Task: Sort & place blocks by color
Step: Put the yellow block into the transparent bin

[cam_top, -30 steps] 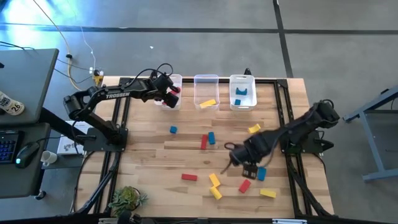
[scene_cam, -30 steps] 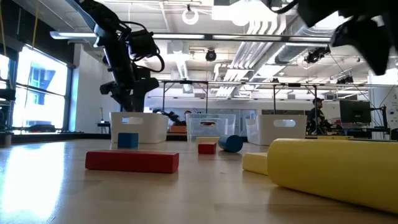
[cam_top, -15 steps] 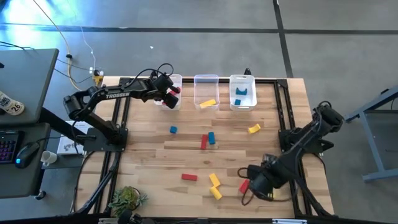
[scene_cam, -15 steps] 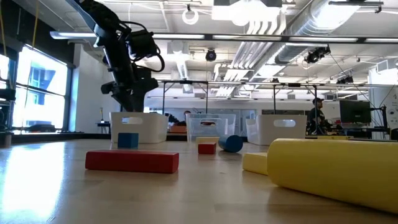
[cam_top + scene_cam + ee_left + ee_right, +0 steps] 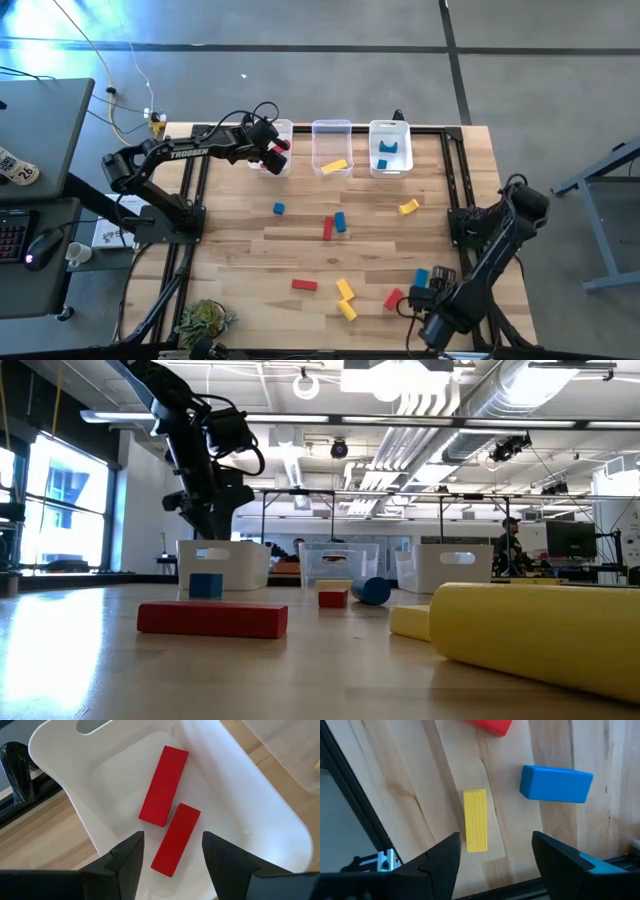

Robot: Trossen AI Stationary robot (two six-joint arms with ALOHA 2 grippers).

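1. My left jaws (image 5: pixel 167 857) stand apart and hold nothing; they hang over the left bin (image 5: pixel 279 146), at the far edge of the surface (image 5: pixel 300 235).
2. Right below those jaws two red bars (image 5: pixel 163 785) lie on the bin floor, one's end touching the other's (image 5: pixel 176 839).
3. My right jaws (image 5: pixel 495 855) are also parted and empty, low over the near right corner of the surface.
4. Under them lies a yellow bar (image 5: pixel 475 820), clear of both fingers, with a blue block (image 5: pixel 556 783) near it and the edge of a red block (image 5: pixel 490 725) beyond.
5. From above, that blue block (image 5: pixel 421 277) and red block (image 5: pixel 393 298) sit just beside my right arm, near the front edge.
6. The middle bin (image 5: pixel 332 146) holds one yellow piece (image 5: pixel 334 165); the right bin (image 5: pixel 390 146) holds blue pieces (image 5: pixel 389 148).
7. Loose on the surface: a small blue cube (image 5: pixel 279 208) on the left, a red bar (image 5: pixel 327 229) and blue bar (image 5: pixel 340 221) side by side in the middle, a yellow block (image 5: pixel 408 207) toward the right.
8. Nearer the front lie a red bar (image 5: pixel 304 284) and two yellow bars (image 5: pixel 345 290), one just ahead of the other (image 5: pixel 347 309).
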